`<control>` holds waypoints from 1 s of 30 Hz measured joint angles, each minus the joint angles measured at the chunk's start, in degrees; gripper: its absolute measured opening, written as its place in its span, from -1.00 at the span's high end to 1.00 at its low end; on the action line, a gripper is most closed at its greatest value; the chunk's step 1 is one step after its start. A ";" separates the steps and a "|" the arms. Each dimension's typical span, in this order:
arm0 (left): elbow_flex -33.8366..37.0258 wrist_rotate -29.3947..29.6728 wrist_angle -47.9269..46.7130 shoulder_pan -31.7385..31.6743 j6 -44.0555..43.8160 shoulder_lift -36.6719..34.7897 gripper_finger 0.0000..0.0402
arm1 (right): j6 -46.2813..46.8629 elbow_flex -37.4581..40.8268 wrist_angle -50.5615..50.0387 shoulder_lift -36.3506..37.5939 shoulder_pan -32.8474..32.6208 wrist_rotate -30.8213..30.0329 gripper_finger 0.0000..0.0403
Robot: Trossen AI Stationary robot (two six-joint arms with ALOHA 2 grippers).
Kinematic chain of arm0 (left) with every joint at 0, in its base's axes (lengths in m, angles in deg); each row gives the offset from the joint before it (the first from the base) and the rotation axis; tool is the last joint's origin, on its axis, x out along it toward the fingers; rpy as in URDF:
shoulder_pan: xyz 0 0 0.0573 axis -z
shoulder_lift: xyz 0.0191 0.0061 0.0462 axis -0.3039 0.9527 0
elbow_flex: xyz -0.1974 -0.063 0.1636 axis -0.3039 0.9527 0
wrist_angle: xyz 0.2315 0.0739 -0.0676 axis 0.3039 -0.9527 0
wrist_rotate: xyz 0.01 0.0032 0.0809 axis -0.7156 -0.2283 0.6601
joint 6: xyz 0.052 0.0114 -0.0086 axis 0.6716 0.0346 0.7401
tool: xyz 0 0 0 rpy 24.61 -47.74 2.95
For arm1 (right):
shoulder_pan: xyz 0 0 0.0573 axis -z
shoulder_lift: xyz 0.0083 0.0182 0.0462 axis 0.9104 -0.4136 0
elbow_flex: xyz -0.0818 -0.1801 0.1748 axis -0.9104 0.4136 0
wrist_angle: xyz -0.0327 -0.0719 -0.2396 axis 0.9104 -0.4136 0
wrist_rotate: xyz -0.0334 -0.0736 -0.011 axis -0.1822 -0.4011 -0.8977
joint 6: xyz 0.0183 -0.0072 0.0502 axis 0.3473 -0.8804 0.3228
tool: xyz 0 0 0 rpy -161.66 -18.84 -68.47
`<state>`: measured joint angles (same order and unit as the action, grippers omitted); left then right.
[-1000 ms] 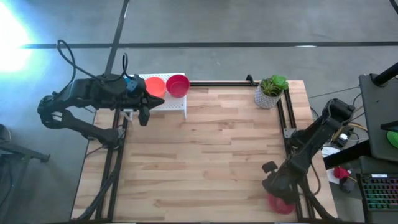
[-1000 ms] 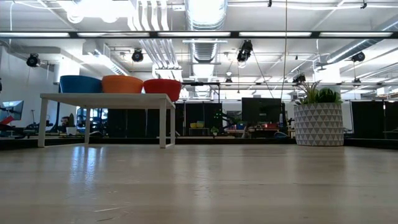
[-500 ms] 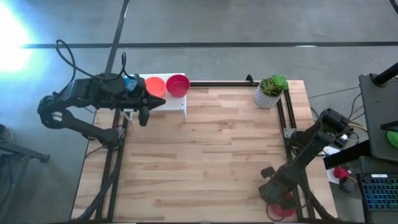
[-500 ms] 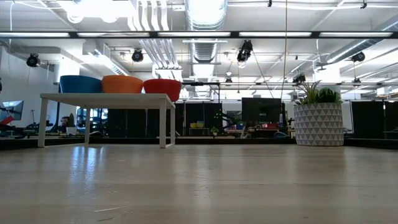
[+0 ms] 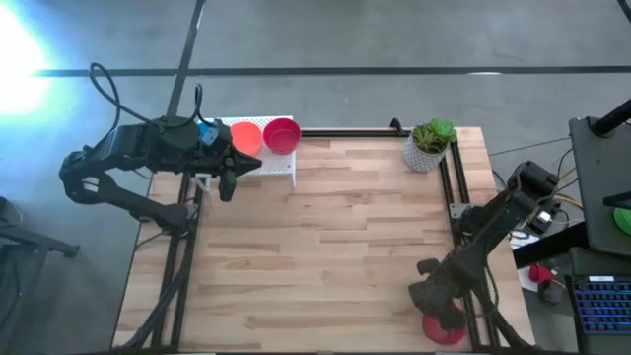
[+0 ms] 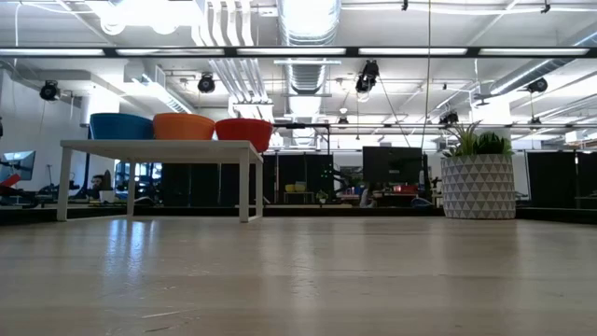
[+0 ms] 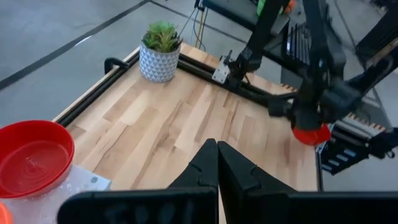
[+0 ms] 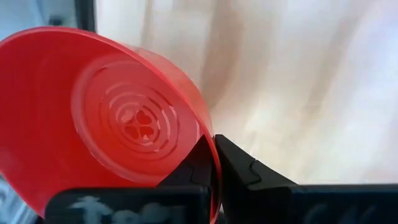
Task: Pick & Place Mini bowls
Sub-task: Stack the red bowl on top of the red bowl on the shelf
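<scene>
Three mini bowls, blue, orange and red, sit side by side on a small white stand at the table's far left. Another red mini bowl is at the near right corner, and my right gripper is shut on it. My left gripper hovers shut beside the white stand, holding nothing. Neither gripper shows in the low view. My right gripper pinches the red bowl's rim between its two fingers, one on the inner side of the wall and one on the outer. The fingers come steeply from above. The bowl is tilted, its hollow facing the wrist camera; whether it is clear of the table I cannot tell.
A white patterned pot with a green plant stands at the far right corner. Black rails run along the table's right and far edges. The wooden middle of the table is bare. A desk with a keyboard stands right of the table.
My right arm dipped a little toward the table's near edge at the red bowl, then came back slightly. The left arm and the bowls on the stand stayed still.
</scene>
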<state>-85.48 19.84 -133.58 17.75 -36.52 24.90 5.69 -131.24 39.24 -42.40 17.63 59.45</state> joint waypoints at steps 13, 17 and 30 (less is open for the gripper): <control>0.01 -2.19 -3.72 0.07 5.92 0.00 1.00 | 1.89 -8.36 -3.21 4.44 27.87 -9.21 0.96; 0.01 -3.52 -4.94 0.09 8.27 0.00 1.00 | 2.50 -12.19 -3.07 1.33 37.21 -8.83 0.96; 0.01 -3.95 -8.15 0.13 11.13 -0.36 1.00 | -6.65 -29.95 -2.76 -20.36 49.43 -1.48 0.96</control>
<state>-85.47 15.89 -141.73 17.88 -25.39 24.53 -0.96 -161.19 36.48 -62.76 67.07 57.97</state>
